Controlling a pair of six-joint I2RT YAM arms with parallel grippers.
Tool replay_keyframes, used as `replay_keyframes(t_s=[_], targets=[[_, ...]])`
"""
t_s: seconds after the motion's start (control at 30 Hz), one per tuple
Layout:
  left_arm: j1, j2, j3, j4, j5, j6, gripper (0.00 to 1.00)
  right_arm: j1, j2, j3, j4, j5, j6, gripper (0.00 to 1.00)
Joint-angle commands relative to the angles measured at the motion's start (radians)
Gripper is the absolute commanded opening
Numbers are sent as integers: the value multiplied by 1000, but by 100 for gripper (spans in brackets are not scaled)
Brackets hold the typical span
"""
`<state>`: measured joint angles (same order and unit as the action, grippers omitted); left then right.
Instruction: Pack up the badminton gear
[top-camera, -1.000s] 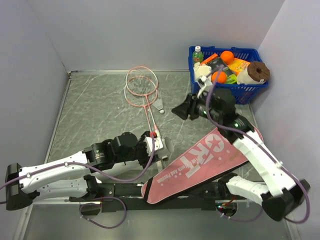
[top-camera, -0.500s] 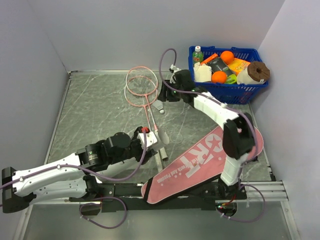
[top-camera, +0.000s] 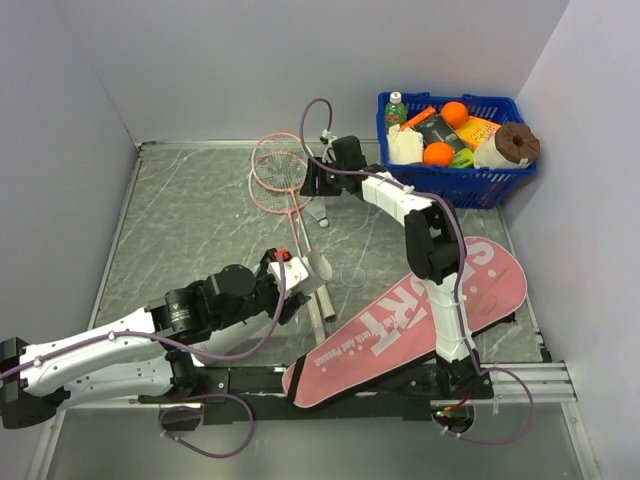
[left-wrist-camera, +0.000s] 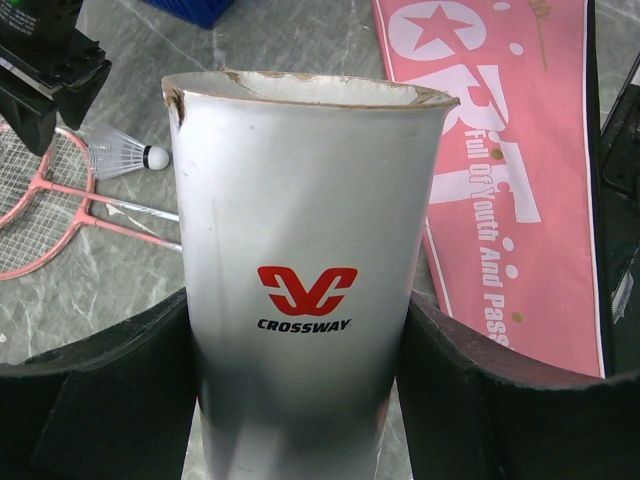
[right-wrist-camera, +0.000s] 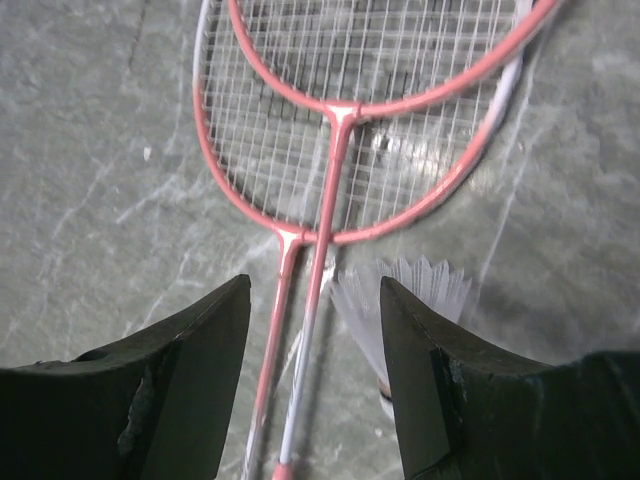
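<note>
My left gripper (left-wrist-camera: 300, 400) is shut on the white tube (left-wrist-camera: 305, 250), which is printed with a red logo and has its open mouth pointing up. In the top view the tube (top-camera: 321, 270) is held well above the table in that gripper (top-camera: 300, 283). Two pink rackets (top-camera: 283, 165) lie crossed at the back. Their shafts (right-wrist-camera: 330, 200) run between the jaws of my open right gripper (right-wrist-camera: 315, 300), which hovers over them (top-camera: 318, 182). The shuttlecock (right-wrist-camera: 425, 295) lies beside the right finger, partly hidden by it, and also shows in the other views (top-camera: 320, 212) (left-wrist-camera: 125, 155). The pink bag (top-camera: 420, 320) lies at the front right.
A blue basket (top-camera: 455, 185) of groceries stands at the back right corner. Grey walls close in the table on the left, back and right. The right arm stretches from its base over the pink bag (left-wrist-camera: 500, 150) to the rackets.
The right arm swung left from beside the basket to over the rackets and shuttlecock, and its jaws widened. The left arm drew back slightly with the tube.
</note>
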<state>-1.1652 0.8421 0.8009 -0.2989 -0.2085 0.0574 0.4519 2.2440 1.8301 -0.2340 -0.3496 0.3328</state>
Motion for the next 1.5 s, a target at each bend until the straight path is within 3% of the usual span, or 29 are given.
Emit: replay_keyframes(t_s=[0.0,0.27,0.6,1.1,1.47], targets=[[4,-12,40,35,-17,-16,1,-21,72,128,41,-60,15,62],[4,-15,37,30,-19,-13,1,-30,118,170,4,-66,29,62],[6,-8,38,27,-11,-10,1,-42,-4,-81,102,-37,69,60],[6,5,41,24,-5,-11,1,-44,-158,-252,104,18,15,59],[7,15,46,18,3,-16,1,-42,-196,-247,-51,146,-23,55]])
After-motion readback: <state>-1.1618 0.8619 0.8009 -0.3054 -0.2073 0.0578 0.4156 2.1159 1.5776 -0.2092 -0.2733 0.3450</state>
